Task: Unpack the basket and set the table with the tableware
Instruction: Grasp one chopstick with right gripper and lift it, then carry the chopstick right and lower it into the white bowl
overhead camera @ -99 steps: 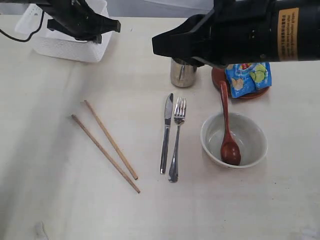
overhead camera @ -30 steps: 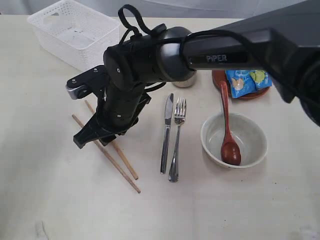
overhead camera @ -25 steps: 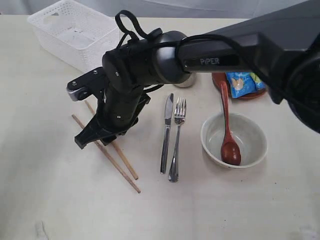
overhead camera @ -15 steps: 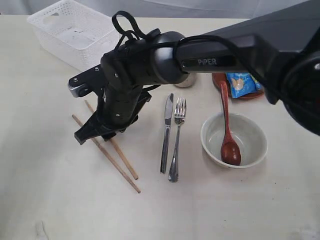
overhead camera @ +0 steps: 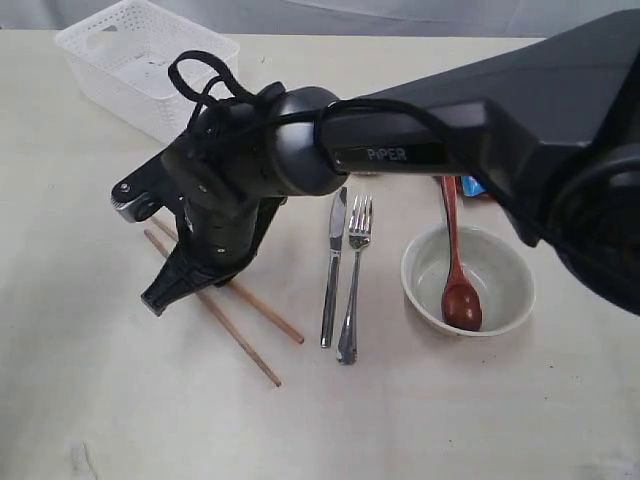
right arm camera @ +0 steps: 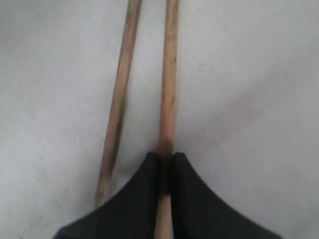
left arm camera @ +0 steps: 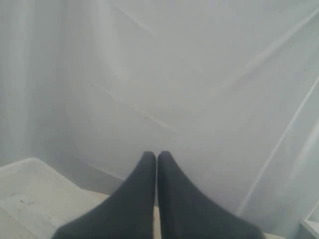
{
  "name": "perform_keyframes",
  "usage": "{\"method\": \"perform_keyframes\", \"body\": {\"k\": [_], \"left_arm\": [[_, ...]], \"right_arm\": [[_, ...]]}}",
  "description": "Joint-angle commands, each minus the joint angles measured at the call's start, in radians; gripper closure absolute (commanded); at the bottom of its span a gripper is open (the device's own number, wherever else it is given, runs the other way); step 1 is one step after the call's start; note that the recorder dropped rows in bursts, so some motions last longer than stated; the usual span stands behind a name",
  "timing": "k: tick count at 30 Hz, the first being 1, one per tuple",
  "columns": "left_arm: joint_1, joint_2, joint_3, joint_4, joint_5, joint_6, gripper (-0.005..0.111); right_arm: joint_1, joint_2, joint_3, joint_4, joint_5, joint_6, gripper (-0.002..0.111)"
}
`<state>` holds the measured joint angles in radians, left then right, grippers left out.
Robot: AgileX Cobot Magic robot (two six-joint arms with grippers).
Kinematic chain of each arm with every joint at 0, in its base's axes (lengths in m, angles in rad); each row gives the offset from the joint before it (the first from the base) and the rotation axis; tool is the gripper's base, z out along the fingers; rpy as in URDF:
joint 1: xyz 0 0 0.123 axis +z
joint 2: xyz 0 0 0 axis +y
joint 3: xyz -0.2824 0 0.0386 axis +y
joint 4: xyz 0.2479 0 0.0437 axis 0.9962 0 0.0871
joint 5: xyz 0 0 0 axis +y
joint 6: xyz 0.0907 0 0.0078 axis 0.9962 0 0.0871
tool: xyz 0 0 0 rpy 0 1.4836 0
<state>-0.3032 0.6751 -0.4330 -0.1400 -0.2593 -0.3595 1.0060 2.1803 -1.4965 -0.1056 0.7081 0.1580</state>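
So, here's what we've got:

- The right pincer is clenched on one wooden chopstick, which runs straight out past its fingertips along the table.
- The second chopstick lies loose just beside the pincer. It's nearly parallel to the gripped one, and we see a thin gap between them.
- We can't tell whether the gripped end is off the tabletop or resting on it.
- In the exterior view the arm reaches across the middle, and the pincer sits low over both sticks.
- The steel knife and fork lie side by side near the pincer, past the free ends of the chopsticks.
- Farther out that same way is the pale bowl, with the reddish-brown wooden spoon in it, handle leaning over the rim.
- The white basket sits well apart from the pincer, back behind its wrist.
- The left pincer is clenched on nothing, fingers pressed together, facing a white drape.
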Motion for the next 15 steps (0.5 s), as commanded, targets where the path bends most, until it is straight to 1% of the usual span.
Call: {"method": "perform_keyframes", "body": {"k": [1,7,15], "left_arm": [[0.001,-0.005,0.004,0.002,0.006,-0.007,0.106],[0.001,-0.005,0.004,0.002,0.006,-0.007,0.106],[0.001,-0.005,0.004,0.002,0.028,-0.030,0.106]], "right_arm": [[-0.003,0.007,-0.023,-0.058,0.139,0.039,0.109],[-0.003,-0.129,-0.007,-0.062,0.190,0.074,0.109],[-0.039,-0.490,0.212,-0.084,0.189,0.169,0.109]]}}
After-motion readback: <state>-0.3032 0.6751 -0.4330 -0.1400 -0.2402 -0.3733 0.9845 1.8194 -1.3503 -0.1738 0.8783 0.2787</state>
